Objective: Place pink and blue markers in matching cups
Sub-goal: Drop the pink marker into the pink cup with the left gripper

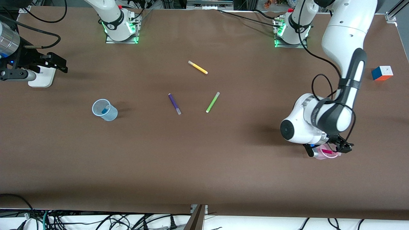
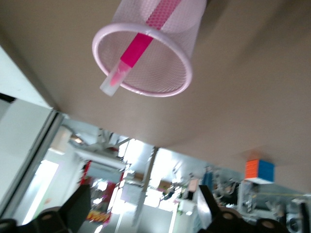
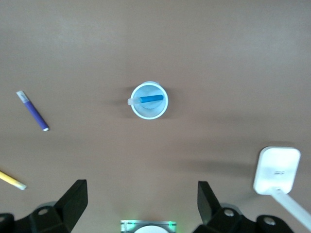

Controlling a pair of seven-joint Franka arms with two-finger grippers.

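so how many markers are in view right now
5. Blue marker in the blue cup, pink marker in the pink cup, and the purple, green and yellow markers loose mid-table.

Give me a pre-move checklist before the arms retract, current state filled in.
1. Blue marker in blue cup: ok.
2. Pink marker in pink cup, pale end over the rim: ok.
3. Left gripper open, fingers spread, above the pink cup: ok.
4. Right gripper open, over the right arm's end of the table, holding nothing: ok.
5. Both cups upright: ok.
6. Purple marker, green marker and yellow marker lie on the table outside the cups: ok.
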